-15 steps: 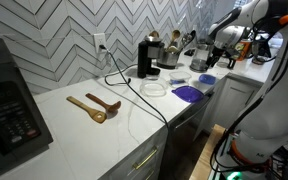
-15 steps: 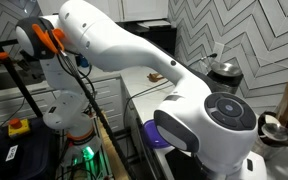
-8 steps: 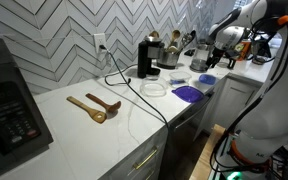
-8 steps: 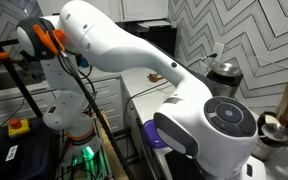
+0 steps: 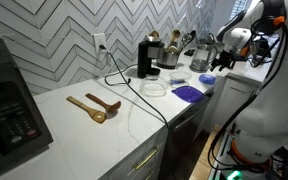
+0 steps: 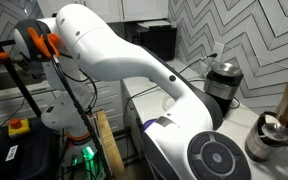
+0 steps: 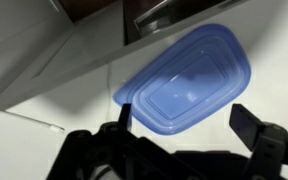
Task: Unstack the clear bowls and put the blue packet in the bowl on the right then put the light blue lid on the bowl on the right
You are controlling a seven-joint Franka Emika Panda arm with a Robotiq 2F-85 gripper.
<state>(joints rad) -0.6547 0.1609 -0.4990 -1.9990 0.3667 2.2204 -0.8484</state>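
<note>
Claw [image 7: 184, 120] spread wide and empty above a blue lid [image 7: 189, 78], its shade uncertain. In an exterior view, faint clear bowls [image 5: 154, 88] sit on the counter [image 5: 104, 130], with a tiny light blue lid [image 5: 206, 78] at the far right. In an exterior view, the arm [image 6: 134, 70] hides most else.

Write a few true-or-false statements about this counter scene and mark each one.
1. The gripper is open and holds nothing. True.
2. The wooden spoons stand in a jar. False: they lie flat on the white counter.
3. A black cable runs across the counter. True.
4. The wall is plain paint. False: it is herringbone tile.
5. In the wrist view the blue lid covers a bowl. False: it lies flat on the counter.
</note>
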